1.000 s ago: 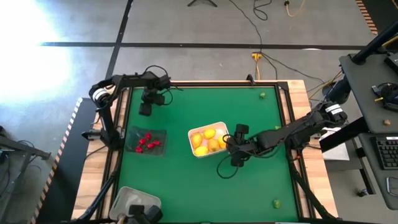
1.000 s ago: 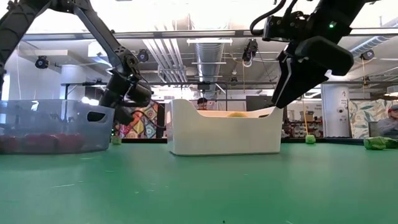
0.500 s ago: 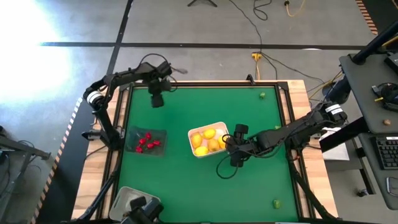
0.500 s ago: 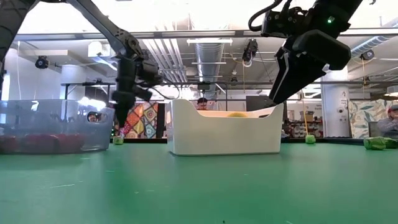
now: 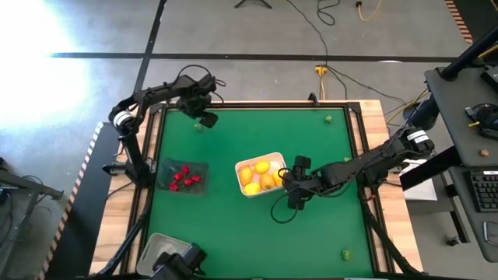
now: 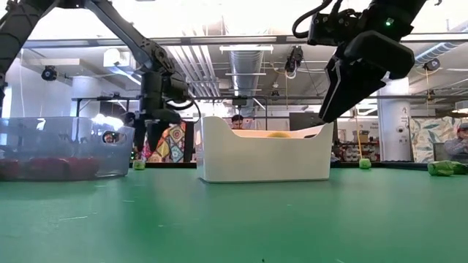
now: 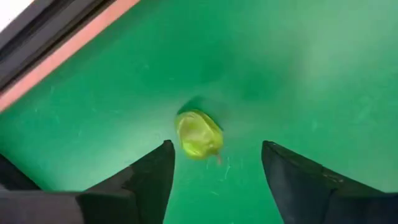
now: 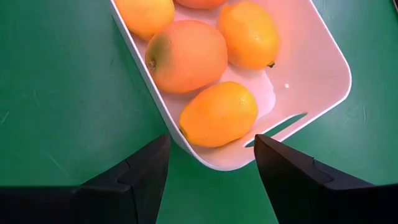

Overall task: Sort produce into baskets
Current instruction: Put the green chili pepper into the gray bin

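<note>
My left gripper is open at the table's far left and points down over a small green piece. The piece lies on the green mat between the fingers and apart from them; it also shows in the low view. My right gripper is open and empty just above the right near corner of the white basket. This basket holds several yellow-orange fruits. The dark see-through basket at the left holds red pieces. The clear pale basket stands at the near left corner.
Three more green pieces lie on the mat, one at the far right, one at the right edge by my right arm and one at the near right. The table's wooden border and black frame rails run close beside my left gripper. Bare green mat lies at the middle and near side.
My left gripper has gone from beside the dark basket's far side toward the table's far edge and a little to the right. It has turned to point down over the green piece. My right gripper has kept still.
</note>
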Available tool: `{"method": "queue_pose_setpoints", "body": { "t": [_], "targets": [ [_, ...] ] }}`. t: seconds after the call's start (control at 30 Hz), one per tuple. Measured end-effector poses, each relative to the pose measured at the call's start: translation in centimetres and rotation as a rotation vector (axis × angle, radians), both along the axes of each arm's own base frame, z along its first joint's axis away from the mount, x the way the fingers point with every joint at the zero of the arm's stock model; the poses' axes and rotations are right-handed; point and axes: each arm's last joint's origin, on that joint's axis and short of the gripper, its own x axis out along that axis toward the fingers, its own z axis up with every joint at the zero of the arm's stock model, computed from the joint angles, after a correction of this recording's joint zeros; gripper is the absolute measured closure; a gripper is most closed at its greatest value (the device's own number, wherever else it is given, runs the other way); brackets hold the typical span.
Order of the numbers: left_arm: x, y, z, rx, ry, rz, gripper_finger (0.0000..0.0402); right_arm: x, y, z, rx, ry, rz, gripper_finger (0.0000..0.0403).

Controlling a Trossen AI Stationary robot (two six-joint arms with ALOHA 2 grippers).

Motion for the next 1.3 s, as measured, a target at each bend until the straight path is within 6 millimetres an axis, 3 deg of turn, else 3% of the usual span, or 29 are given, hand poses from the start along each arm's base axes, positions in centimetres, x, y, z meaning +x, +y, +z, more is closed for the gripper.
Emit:
{"method": "queue_pose_setpoints", "body": {
  "t": [0.17,0.43,0.77,1.3],
  "targets": [
    [-0.4,0.6,-0.2,0.019,-0.008,0.114,0.0157,0.0,0.1,-0.1,0.045,0.014,0.021,0.0177],
    [-1.1,-0.1,-1.6,-0.019,0.017,0.273,0.0155,-0.4,0.8,-0.4,0.077,0.032,0.057,0.0177],
    [-0.6,0.1,-1.8,-0.022,-0.071,0.350,0.0154,-0.9,1.7,-0.8,0.068,0.047,0.095,0.0177],
    [-1.0,0.2,-1.8,-0.019,-0.036,0.387,0.0154,-1.2,2.0,-0.7,0.030,0.048,0.134,0.0177]
  ]
}}
